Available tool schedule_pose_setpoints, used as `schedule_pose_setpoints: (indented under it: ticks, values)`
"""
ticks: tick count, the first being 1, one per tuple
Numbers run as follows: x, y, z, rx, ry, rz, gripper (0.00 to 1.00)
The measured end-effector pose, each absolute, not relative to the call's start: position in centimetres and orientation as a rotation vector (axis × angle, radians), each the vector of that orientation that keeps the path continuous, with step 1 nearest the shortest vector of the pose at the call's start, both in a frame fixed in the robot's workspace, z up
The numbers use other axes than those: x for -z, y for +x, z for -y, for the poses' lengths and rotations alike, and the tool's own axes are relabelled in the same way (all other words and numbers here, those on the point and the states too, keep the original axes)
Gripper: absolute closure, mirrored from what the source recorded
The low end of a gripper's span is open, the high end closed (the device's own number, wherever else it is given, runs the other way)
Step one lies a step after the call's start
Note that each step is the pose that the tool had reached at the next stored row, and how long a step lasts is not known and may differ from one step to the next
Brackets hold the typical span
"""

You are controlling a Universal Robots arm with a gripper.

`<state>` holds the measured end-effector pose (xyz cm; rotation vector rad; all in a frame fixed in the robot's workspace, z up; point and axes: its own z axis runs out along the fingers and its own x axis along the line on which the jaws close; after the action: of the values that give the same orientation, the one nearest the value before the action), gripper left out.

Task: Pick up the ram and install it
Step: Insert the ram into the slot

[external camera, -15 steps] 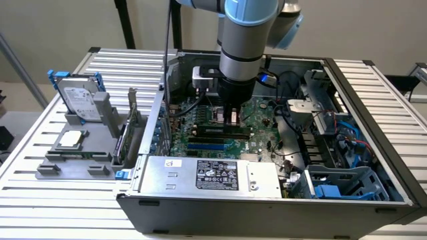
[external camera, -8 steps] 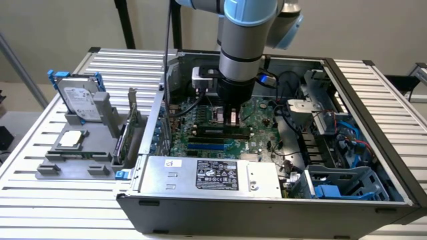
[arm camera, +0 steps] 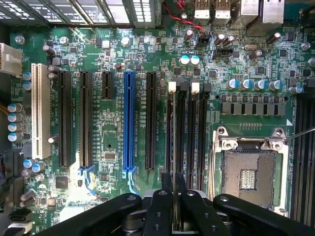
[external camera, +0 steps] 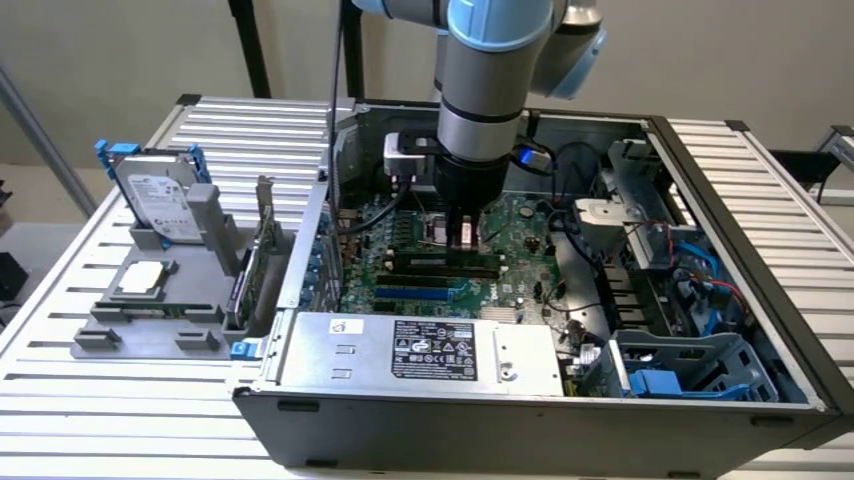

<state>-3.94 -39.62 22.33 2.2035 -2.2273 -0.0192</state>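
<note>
Black claw fingers (arm camera: pixel 158 211) sit closest to the wrist camera, and they are squeezed nearly together. Between them is the ram (arm camera: pixel 173 147), seen edge-on as one thin stick. The claw (arm camera: pixel 174 216) pinches it around its middle. The stick stands upright over the black memory slots (arm camera: pixel 187 132) on the green motherboard (arm camera: pixel 113 49); I cannot tell if it is already pushed into its slot.

Counting on the motherboard: four long black memory slots lie side by side, and two of them have white clips (arm camera: pixel 172 87) at the far end. Just beside the slots is one empty square processor socket (arm camera: pixel 248 174) with a silver frame. On the other side of the slots is one blue card slot (arm camera: pixel 129 120), with black card slots on both sides of it and one white slot (arm camera: pixel 36 110) further out.

From the exterior view, one robot arm (external camera: pixel 483 90) reaches straight down into the open computer case (external camera: pixel 534 425), with the claw (external camera: pixel 461 238) low over the motherboard. One silver power box (external camera: pixel 420 350) sits at the front of the case. Beside the case, on the exterior view's left, is one grey holder (external camera: pixel 147 300) with one hard drive (external camera: pixel 158 195) standing in it and one square silver chip (external camera: pixel 144 278) lying flat.
</note>
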Motion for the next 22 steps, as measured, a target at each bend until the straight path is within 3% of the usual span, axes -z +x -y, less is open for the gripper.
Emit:
schedule_pose_setpoints:
  ticks: [7, 9, 11, 12, 19, 22]
  values:
    - [-22.2, -4.0, 39.6, 0.012, 2.2, 2.224, 0.87]
    - [-22.2, -4.0, 39.6, 0.012, 2.2, 2.224, 0.79]
    - [-22.3, -4.0, 39.6, 0.012, 2.2, 2.224, 0.79]
    - [-22.6, -4.0, 39.6, 0.012, 2.2, 2.224, 0.72]
    - [-24.9, -4.1, 39.6, 0.016, 2.202, 2.226, 0.72]
    - [-25.0, -4.2, 39.6, 0.019, 2.204, 2.227, 0.81]
